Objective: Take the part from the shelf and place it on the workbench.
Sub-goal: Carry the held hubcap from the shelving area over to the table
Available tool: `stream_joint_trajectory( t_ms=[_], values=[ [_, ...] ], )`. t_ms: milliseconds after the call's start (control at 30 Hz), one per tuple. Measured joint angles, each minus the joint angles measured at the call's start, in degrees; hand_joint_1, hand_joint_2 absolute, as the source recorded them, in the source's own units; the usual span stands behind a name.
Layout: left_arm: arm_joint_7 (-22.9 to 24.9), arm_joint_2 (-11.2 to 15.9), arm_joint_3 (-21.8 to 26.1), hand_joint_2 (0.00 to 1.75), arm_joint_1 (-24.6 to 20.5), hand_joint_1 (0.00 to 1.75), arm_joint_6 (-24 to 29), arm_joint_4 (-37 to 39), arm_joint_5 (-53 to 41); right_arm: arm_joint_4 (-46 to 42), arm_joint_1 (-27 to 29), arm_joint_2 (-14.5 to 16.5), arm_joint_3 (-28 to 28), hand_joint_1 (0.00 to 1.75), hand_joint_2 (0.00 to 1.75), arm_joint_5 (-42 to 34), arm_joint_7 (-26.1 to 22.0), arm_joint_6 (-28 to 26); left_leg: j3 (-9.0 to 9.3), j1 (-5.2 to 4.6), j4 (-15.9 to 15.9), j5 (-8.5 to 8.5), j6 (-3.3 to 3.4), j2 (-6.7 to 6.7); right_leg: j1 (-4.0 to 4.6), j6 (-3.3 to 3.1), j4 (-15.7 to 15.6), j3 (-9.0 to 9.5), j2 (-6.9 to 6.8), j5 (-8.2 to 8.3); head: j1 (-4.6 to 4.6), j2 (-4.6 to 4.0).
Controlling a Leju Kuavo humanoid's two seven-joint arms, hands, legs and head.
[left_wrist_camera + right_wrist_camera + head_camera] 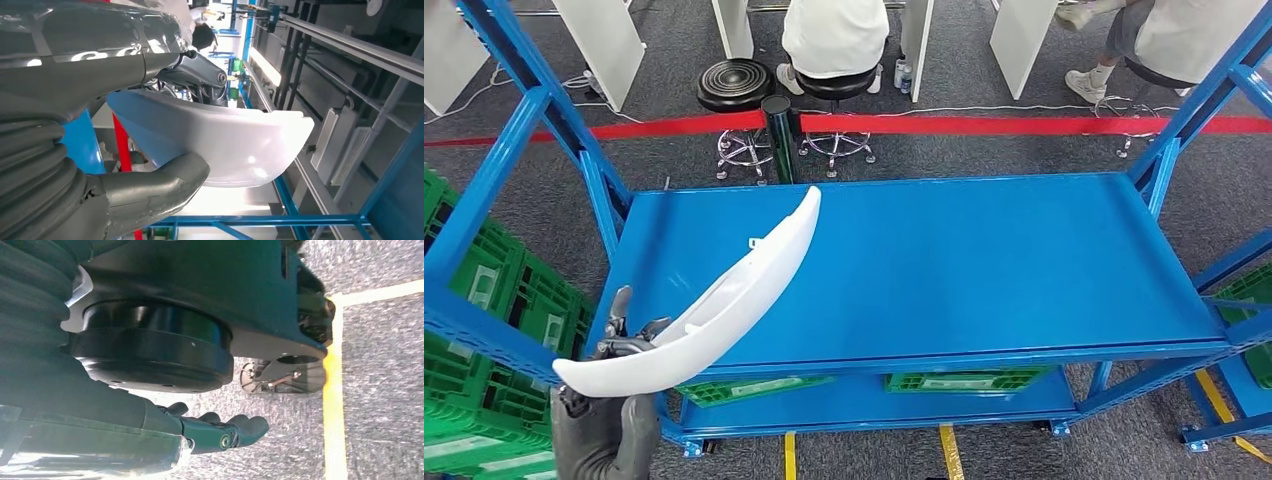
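Head view — part (724,300) (grip hidden)

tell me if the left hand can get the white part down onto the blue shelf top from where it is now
Probably yes. The left hand grips the white part by its near end, and the far end already reaches over the blue shelf top. That surface looks bare, with nothing visible in between.

Grey carpet floor (984,155), red barrier tape (1024,125), black stools (735,84).
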Motion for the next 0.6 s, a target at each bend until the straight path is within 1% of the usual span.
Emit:
stream_joint_trajectory(
  t_ms=[33,67,100,133,167,200,233,267,300,333,367,400,433,467,500,533,567,600],
  values=[
    [0.01,0.01,0.09,1.75,-0.05,1.75,-0.11,-0.03,0.10,0.00,-0.06,0.02,0.00,0.00,1.75,0.08,0.06,-0.02,2.69,0.13,-3.82,0.98,-0.16,-0.08,0.00,0.33,0.53,-0.64,0.07,0.19,-0.20,0.00],
    [-0.01,0.02,0.16,1.75,-0.10,1.75,-0.17,-0.08,0.15,0.01,-0.12,0.03,0.00,0.00,1.75,0.14,0.11,-0.03,4.74,0.19,-7.01,1.40,-0.14,-0.21,0.03,0.68,1.03,-1.15,0.16,0.39,-0.39,0.00],
    [-0.02,0.03,0.22,1.75,-0.12,1.75,-0.17,-0.13,0.16,0.01,-0.19,0.01,0.00,0.00,1.75,0.18,0.16,-0.05,5.87,0.19,-9.04,1.27,0.00,-0.37,0.11,1.07,1.41,-1.49,0.24,0.64,-0.53,0.00],
    [-0.03,0.05,0.26,1.75,-0.13,1.75,-0.17,-0.17,0.18,0.01,-0.21,-0.03,-0.01,0.00,1.75,0.19,0.19,-0.07,6.14,0.07,-9.85,0.96,0.37,-0.53,0.15,1.47,1.54,-1.70,0.29,0.97,-0.60,0.00],
    [-0.04,0.08,0.28,1.75,-0.08,1.75,-0.16,-0.24,0.24,0.01,-0.19,-0.05,-0.01,0.00,1.75,0.19,0.21,-0.09,5.71,-0.01,-9.89,1.15,0.93,-0.59,0.11,1.82,1.50,-1.78,0.31,1.36,-0.55,0.00],
    [-0.03,0.11,0.31,1.75,-0.04,1.75,-0.16,-0.31,0.32,0.01,-0.16,-0.09,-0.02,0.00,1.75,0.19,0.25,-0.11,5.27,-0.04,-9.86,1.50,1.57,-0.54,-0.01,2.14,1.53,-1.92,0.31,1.39,-0.47,0.00],
    [-0.03,0.13,0.34,1.75,-0.01,1.75,-0.16,-0.37,0.42,0.00,-0.12,-0.12,-0.02,0.00,1.75,0.19,0.31,-0.13,4.77,-0.09,-9.84,2.02,2.22,-0.50,-0.13,2.39,2.05,-2.23,0.31,0.47,-0.33,0.00],
    [-0.02,0.14,0.41,1.75,0.03,1.75,-0.15,-0.45,0.51,-0.01,-0.08,-0.14,-0.02,0.00,1.75,0.19,0.41,-0.15,4.15,-0.13,-9.89,2.62,2.82,-0.45,-0.22,2.60,3.59,-2.77,0.30,-1.47,-0.14,0.00],
    [-0.02,0.15,0.51,1.75,0.10,1.75,-0.11,-0.51,0.57,-0.01,-0.07,-0.14,-0.02,0.00,1.75,0.22,0.51,-0.14,3.46,-0.21,-9.89,3.25,3.28,-0.41,-0.28,2.72,6.32,-3.55,0.30,-4.33,0.15,0.00],
    [-0.02,0.16,0.60,1.75,0.25,1.75,-0.04,-0.55,0.61,-0.02,-0.04,-0.14,-0.02,0.00,1.75,0.26,0.62,-0.13,2.70,-0.41,-9.87,3.88,3.58,-0.42,-0.25,2.78,10.02,-4.44,0.30,-7.44,0.51,0.00],
    [-0.02,0.17,0.68,1.75,0.44,1.75,0.04,-0.57,0.61,-0.02,-0.01,-0.14,-0.03,0.00,1.75,0.30,0.69,-0.10,1.90,-0.63,-9.83,4.49,3.80,-0.42,-0.19,2.77,13.86,-5.15,0.30,-9.86,0.81,0.00],
    [-0.02,0.19,0.71,1.75,0.63,1.75,0.13,-0.57,0.62,-0.02,0.02,-0.14,-0.03,0.00,1.75,0.34,0.74,-0.08,1.10,-0.88,-9.79,5.09,3.95,-0.42,-0.09,2.65,16.86,-5.46,0.30,-11.14,1.07,0.00],
    [-0.02,0.22,0.71,1.75,0.79,1.75,0.20,-0.57,0.62,-0.02,0.06,-0.13,-0.03,0.00,1.75,0.37,0.79,-0.06,0.30,-1.18,-9.76,5.69,4.06,-0.40,0.07,2.37,18.22,-4.99,0.31,-11.08,1.29,0.00],
    [-0.02,0.24,0.71,1.75,0.90,1.75,0.28,-0.58,0.62,-0.02,0.08,-0.12,-0.03,0.00,1.75,0.39,0.85,-0.08,-0.43,-1.48,-9.75,6.25,4.13,-0.39,0.29,1.90,17.48,-3.58,0.31,-9.96,1.52,0.00],
    [-0.02,0.26,0.71,1.75,0.97,1.75,0.39,-0.61,0.62,-0.02,0.09,-0.11,-0.03,0.00,1.75,0.43,0.93,-0.14,-1.04,-1.78,-9.74,6.79,4.19,-0.38,0.63,1.19,14.76,-1.29,0.31,-8.37,1.75,0.00],
    [-0.02,0.28,0.71,1.75,1.03,1.75,0.51,-0.67,0.62,0.00,0.08,-0.16,-0.03,0.00,1.75,0.47,1.03,-0.25,-1.52,-1.96,-9.74,7.29,4.19,-0.36,1.16,0.25,10.62,1.72,0.32,-7.00,1.90,0.00],
    [-0.02,0.29,0.71,1.75,1.08,1.75,0.60,-0.77,0.62,0.00,0.08,-0.24,-0.02,0.00,1.75,0.50,1.12,-0.39,-1.84,-2.16,-9.72,7.72,4.12,-0.33,1.73,-0.72,5.89,4.81,0.25,-6.32,1.98,0.00],
    [-0.02,0.29,0.70,1.75,1.11,1.75,0.67,-0.91,0.62,-0.01,0.05,-0.32,-0.03,0.00,1.75,0.49,1.15,-0.54,-2.08,-2.24,-9.70,8.18,3.95,-0.24,2.23,-1.36,1.99,7.18,0.22,-6.15,2.00,0.00]
  ],
)
